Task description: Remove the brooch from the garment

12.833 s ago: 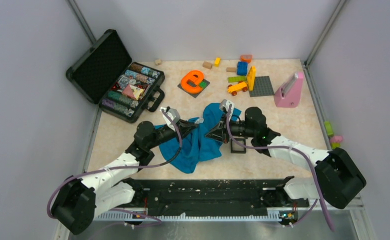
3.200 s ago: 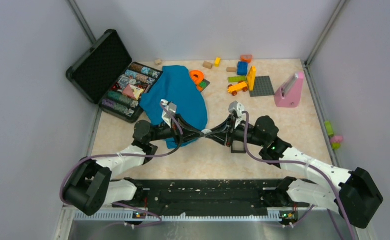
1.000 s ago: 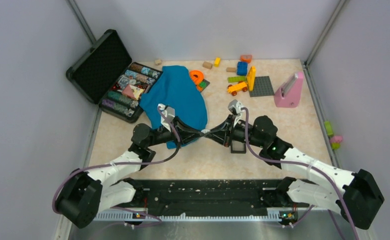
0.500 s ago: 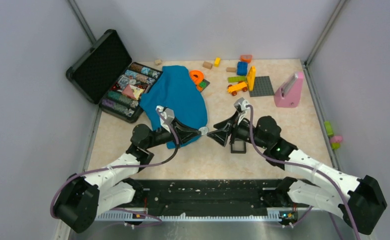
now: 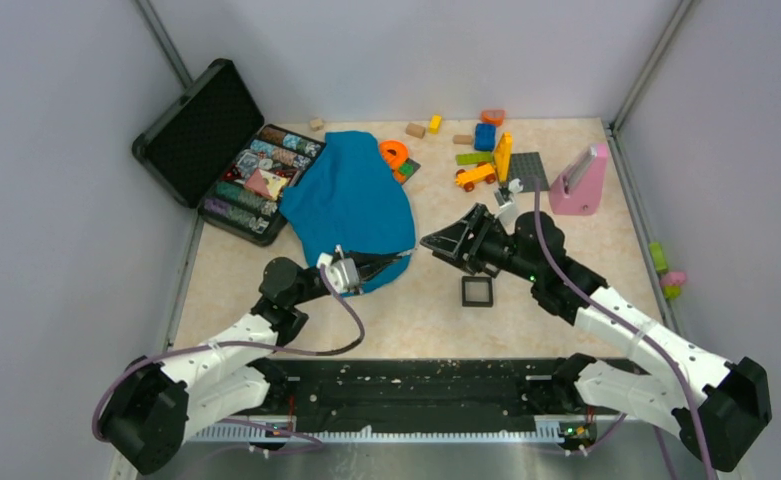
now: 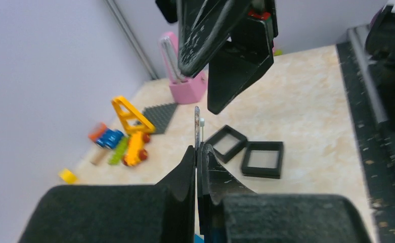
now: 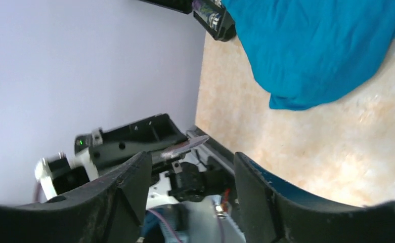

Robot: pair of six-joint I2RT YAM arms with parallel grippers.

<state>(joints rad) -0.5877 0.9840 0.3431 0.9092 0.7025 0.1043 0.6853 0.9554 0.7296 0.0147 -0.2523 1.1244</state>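
Teal garment (image 5: 351, 200) on table (image 5: 406, 320); left jaws pinch brooch (image 7: 186, 145); right jaws wide; black frame (image 5: 465, 291) near.

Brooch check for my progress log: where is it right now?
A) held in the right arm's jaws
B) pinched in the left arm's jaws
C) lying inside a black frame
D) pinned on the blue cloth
B: the left wrist view shows the brooch edge-on between the shut left jaws, while the right jaws stand wide open.
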